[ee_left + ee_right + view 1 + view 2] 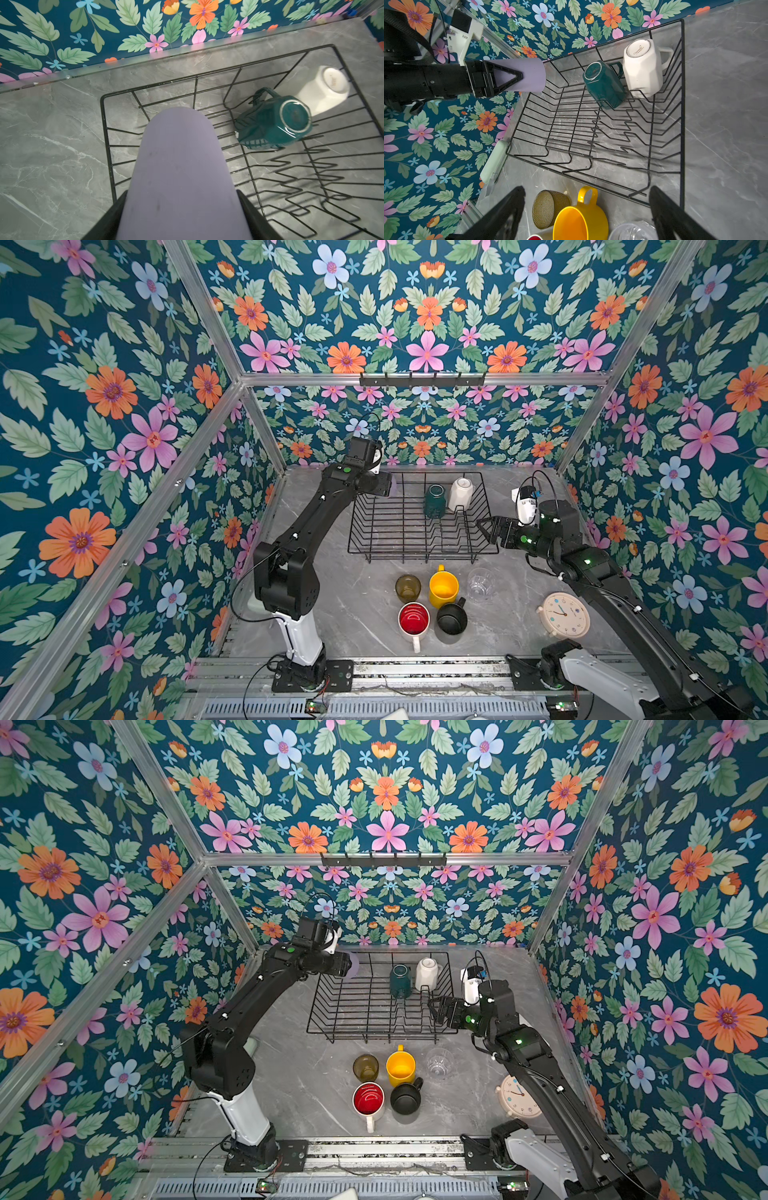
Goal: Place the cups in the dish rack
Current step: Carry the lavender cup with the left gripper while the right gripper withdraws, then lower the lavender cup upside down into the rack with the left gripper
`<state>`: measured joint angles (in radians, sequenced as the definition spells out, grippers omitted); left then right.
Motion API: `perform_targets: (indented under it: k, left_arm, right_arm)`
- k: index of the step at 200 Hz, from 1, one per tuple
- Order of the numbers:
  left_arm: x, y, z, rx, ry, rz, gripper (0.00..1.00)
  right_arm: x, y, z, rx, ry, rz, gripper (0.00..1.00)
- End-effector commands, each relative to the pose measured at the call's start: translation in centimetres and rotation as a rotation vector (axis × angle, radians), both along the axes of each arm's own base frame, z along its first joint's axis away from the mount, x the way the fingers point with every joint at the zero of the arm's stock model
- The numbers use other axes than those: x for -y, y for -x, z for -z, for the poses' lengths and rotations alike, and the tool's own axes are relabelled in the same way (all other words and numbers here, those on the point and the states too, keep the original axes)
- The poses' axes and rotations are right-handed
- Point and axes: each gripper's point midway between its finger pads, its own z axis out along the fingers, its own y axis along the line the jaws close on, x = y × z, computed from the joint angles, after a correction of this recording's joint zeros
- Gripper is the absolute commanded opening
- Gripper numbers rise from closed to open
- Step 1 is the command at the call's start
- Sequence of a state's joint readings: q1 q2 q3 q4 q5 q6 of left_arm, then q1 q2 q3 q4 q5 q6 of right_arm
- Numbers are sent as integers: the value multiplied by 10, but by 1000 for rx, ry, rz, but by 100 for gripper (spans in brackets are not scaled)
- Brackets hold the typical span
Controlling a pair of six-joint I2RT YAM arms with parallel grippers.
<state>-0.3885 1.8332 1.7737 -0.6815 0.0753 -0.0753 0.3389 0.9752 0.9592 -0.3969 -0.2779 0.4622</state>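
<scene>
My left gripper (384, 485) is shut on the lilac tumbler (180, 166), holding it sideways above the far left corner of the dish rack (419, 551). Inside the rack, at its far side, the teal mug (434, 500) and the white faceted mug (460, 493) rest bottom up. My right gripper (484, 529) hangs open and empty at the rack's right side. In front of the rack stand the olive glass (407, 587), yellow mug (443, 589), clear glass (480, 583), red-lined white mug (413, 619) and black mug (451, 618).
A round cream alarm clock (567, 615) lies at the front right under the right arm. A pale green block (493, 160) lies along the left wall beside the rack. A black hook rail (422, 380) hangs on the back frame.
</scene>
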Motion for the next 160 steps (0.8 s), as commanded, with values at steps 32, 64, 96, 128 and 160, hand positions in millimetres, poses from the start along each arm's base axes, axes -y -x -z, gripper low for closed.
perform_targets:
  k: [32, 64, 96, 128, 160]
  left_arm:
    - [-5, -17, 33, -69, -124, -23, 0]
    - [-3, -28, 54, -100, -168, -34, 0]
    - [-3, -38, 71, -116, -198, -41, 0]
    - [-2, -43, 89, -147, -219, -40, 0]
    - [-4, -49, 100, -149, -232, -51, 0]
  right_arm:
    - [4, 2, 4, 14, 24, 7, 93]
    - [2, 4, 6, 1, 22, -9, 93]
    - [6, 8, 8, 6, 28, 8, 93]
    - [3, 9, 7, -3, 21, -11, 93]
    - [4, 10, 7, 1, 15, -1, 93]
